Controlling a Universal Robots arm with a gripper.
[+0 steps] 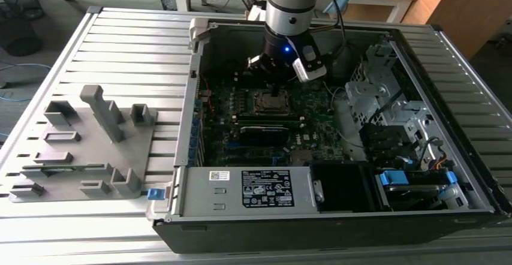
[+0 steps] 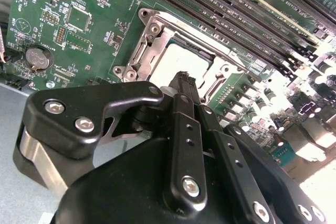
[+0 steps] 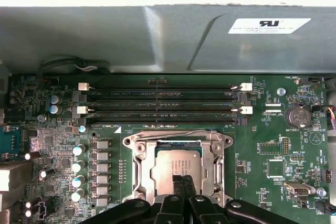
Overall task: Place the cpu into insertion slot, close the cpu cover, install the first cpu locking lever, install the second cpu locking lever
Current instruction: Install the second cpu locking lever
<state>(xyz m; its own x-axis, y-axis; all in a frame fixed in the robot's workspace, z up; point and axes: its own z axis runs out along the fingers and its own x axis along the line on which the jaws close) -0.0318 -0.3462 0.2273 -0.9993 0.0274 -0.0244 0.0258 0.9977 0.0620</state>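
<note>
Gripper (image 3: 182, 182) hangs directly over the insertion slot (image 3: 137, 148), jaws together and holding nothing, tips just above the cpu (image 3: 177, 164). Cpu lies flat in the slot, cpu cover (image 3: 218, 167) down around it

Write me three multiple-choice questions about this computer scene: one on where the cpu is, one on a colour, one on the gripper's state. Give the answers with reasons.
1. Where is the cpu?
A. In the insertion slot
B. On the grey fixture outside the case
C. On the labelled power supply box

2. What colour is the motherboard?
A. Blue
B. Green
C. Red

3. How are the gripper's fingers?
A. Wide open
B. Shut on a cable
C. Shut together

Answers:
1 A: the cpu lies inside the insertion slot, framed by metal.
2 B: the motherboard is green in both wrist views.
3 C: the gripper, just over the cpu, shows its fingers pressed side by side.
</note>
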